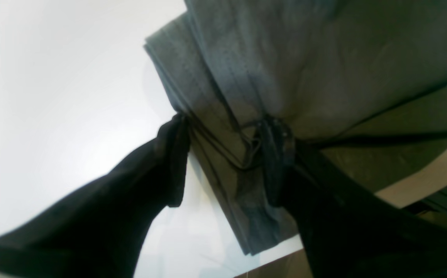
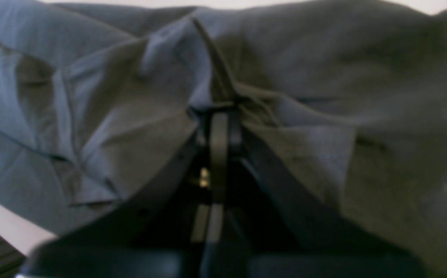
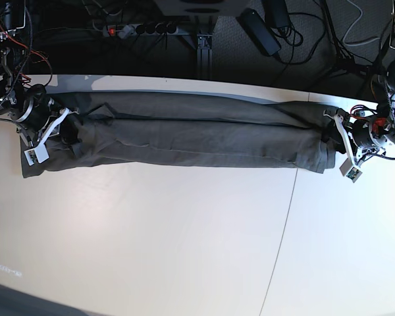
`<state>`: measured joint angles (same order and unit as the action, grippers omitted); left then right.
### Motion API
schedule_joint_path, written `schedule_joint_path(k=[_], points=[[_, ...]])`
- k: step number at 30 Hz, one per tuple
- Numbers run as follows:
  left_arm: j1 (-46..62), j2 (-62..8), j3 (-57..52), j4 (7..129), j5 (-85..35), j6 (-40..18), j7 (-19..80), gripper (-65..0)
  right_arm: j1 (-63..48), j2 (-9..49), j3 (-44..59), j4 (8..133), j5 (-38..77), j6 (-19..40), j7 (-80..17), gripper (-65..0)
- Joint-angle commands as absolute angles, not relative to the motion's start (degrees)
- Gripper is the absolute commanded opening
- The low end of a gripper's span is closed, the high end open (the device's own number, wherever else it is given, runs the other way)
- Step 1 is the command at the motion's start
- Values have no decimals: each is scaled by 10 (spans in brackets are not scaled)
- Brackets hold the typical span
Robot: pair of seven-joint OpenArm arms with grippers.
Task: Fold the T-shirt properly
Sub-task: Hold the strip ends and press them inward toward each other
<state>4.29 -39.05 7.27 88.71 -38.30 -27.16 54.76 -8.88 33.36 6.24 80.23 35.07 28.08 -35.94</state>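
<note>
T-shirt (image 3: 191, 138): dark grey-olive cotton, folded lengthwise into a long narrow band lying flat across the far side of the white table (image 3: 184, 243), layered hems at one end, creased folds at the other.

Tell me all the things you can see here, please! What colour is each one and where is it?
T-shirt: one, dark grey-olive, folded into a long band across the far side of the table, stretched between the two arms.
Table: one, white, with a thin seam line running down its right part in the base view.
Power strip: one, dark, on the floor behind the table.
Cables: several, black and white, on the dark floor behind the table.
Left gripper: one, black, at the band's right end in the base view, fingers around its layered edge.
Right gripper: one, black, at the band's left end, pinching bunched cloth.
</note>
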Motion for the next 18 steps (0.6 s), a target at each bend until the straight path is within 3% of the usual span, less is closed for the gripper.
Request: schedule_joint_path(k=[1,13,18], points=[[39,-400,67,887,-380,-259,542,-318,-91,341,60,798,330,322,-391,-650],[43,-398,67,864,-390,-260,532,-331,-91,341,60,798,341,322,-391,-650],[43,-398,67,864,-388,-264,502,-607,-91,341,60,798,340,322,-391,-650]])
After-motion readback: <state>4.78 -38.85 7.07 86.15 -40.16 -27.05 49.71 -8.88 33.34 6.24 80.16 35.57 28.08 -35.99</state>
